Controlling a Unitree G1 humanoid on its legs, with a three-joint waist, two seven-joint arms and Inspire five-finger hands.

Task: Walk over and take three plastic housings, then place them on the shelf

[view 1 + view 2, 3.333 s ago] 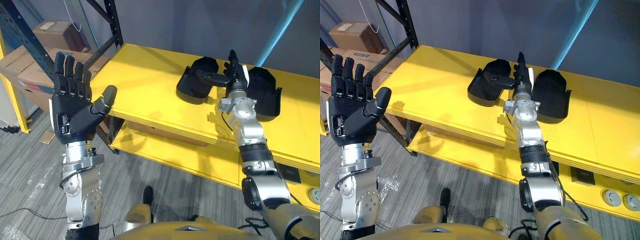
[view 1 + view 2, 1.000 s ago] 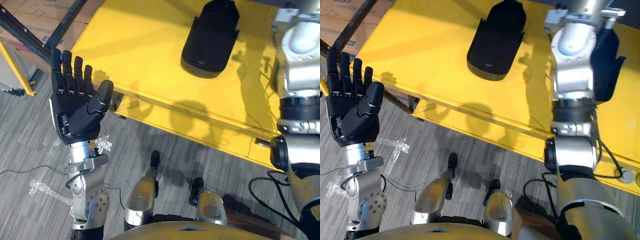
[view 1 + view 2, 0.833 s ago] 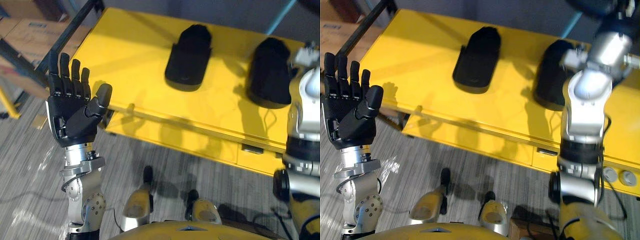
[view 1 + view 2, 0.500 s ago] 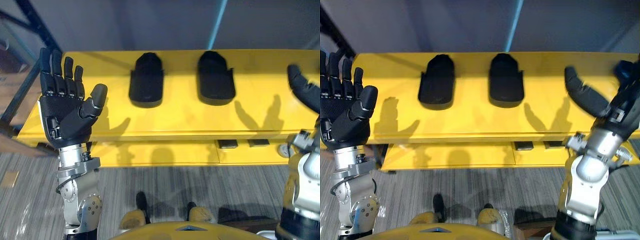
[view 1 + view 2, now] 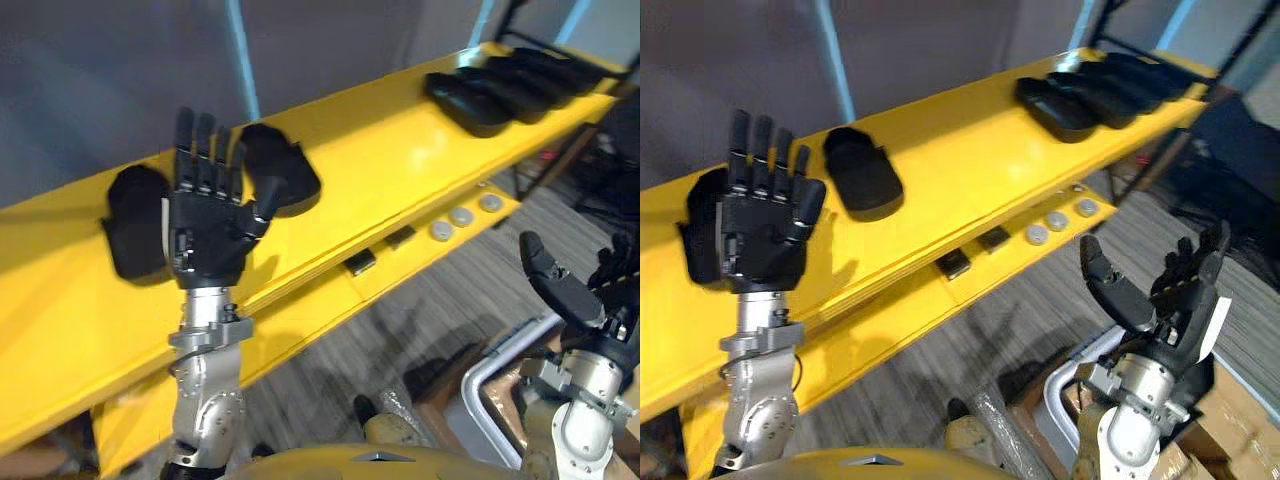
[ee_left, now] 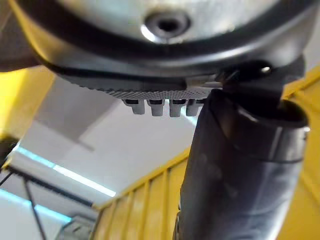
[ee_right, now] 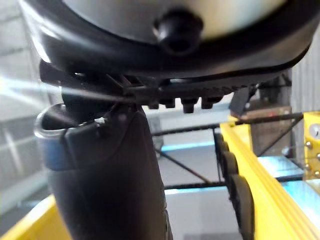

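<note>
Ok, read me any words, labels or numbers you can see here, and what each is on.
None can be read. The yellow shelf and the black plastic housings bear no visible print; the small dark plates on the shelf's front edge are too small to tell.

This looks like a workshop or warehouse. A long yellow surface [image 5: 390, 160] runs behind the left hand [image 5: 205, 235] and carries rows of black housings [image 5: 480, 105]. A dark steel rack [image 5: 1103, 18] stands at its far end. Grey plank floor [image 5: 980, 320] and a cardboard box [image 5: 1240, 420] lie by the right hand [image 5: 1160, 310].
</note>
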